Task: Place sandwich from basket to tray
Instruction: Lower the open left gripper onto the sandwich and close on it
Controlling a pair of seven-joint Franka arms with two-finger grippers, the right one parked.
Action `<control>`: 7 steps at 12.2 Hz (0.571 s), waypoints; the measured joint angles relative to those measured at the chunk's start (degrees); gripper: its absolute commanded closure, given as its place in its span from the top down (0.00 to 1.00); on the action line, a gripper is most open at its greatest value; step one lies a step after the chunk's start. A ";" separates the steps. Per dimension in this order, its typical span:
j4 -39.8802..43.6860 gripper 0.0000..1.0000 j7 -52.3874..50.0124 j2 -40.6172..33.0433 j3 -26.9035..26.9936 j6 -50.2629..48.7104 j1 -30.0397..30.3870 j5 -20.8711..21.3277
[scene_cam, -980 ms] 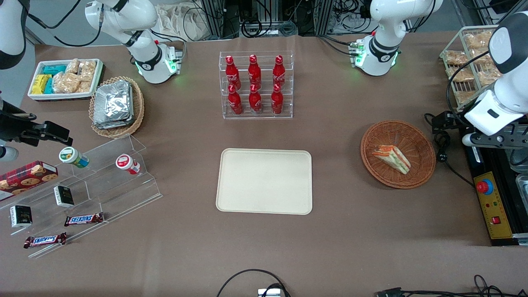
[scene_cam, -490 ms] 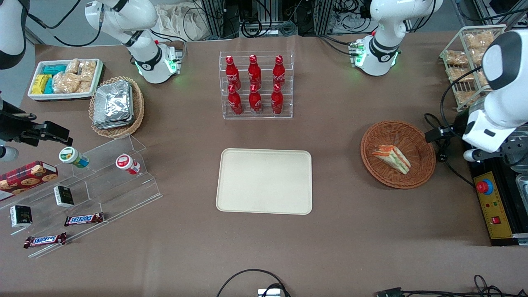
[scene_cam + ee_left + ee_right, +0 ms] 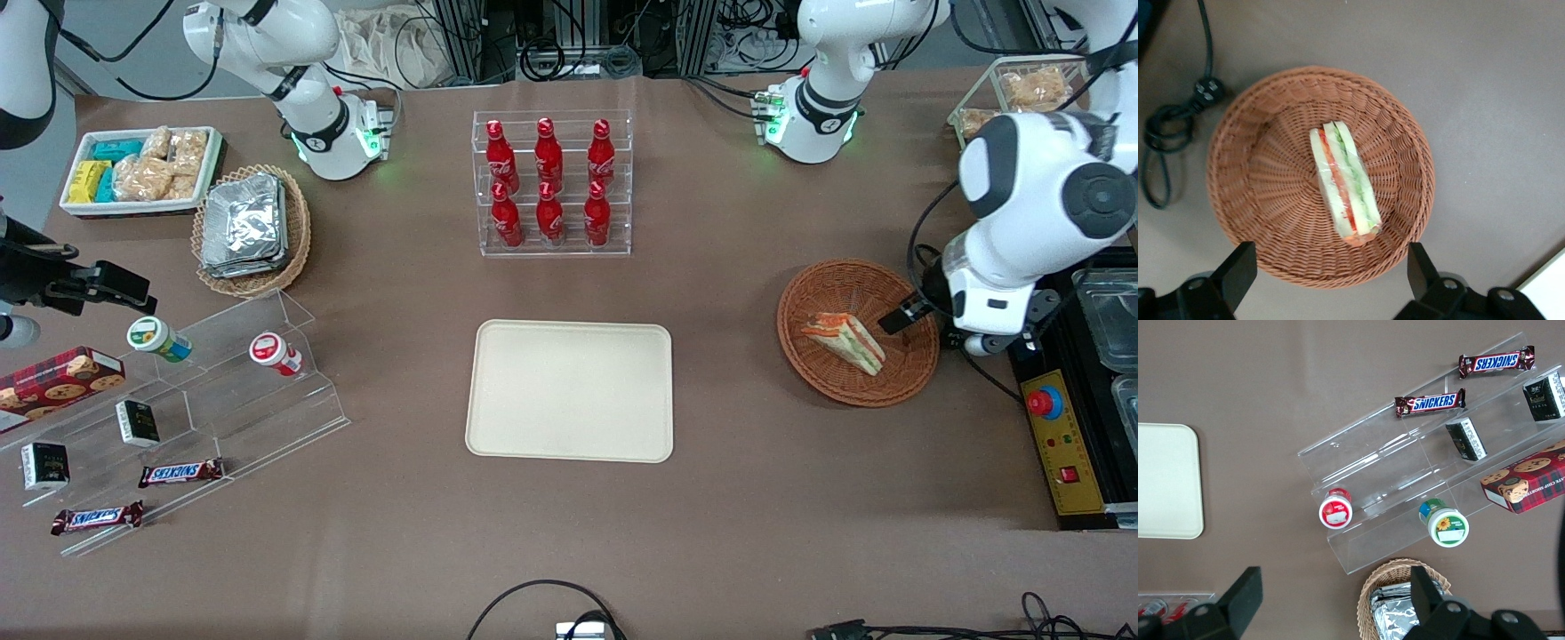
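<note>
The sandwich [image 3: 1343,181] lay on its side in the basket [image 3: 1258,220], near the middle of the weave, its filling edges facing up toward my wrist camera. Nothing touched it. My pincer [image 3: 1328,270] hung above the basket, over the rim toward the working arm's end of the surface, with its jaws spread wide and holding nothing; the two fingertips [image 3: 1238,267] stood farther apart than the sandwich is thick.

Judgement: the step in hand was the approach, with no grasp yet made. The next move would call for centring over the sandwich, turning the wrist so the jaws close across the bread faces and not along its length, then descending into the basket without catching the rim. The bread looks soft, so I judged that a light squeeze would be needed.

The tray [image 3: 569,391] lay bare and well apart from the basket, toward the parked arm's end.

Limits of inspection: in the front view my arm covered most of the pincer, leaving only one dark fingertip visible over the basket. The height above the sandwich could not be read. The wrist view cut off the upper parts of the fingers and showed only a corner of the tray.
</note>
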 measured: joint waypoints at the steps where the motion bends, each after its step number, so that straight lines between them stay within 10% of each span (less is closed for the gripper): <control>1: -1.83 1.00 -2.91 0.13 -0.27 1.85 -0.47 0.00; 7: -4.80 1.00 -9.94 3.16 -0.40 5.99 -1.63 -0.02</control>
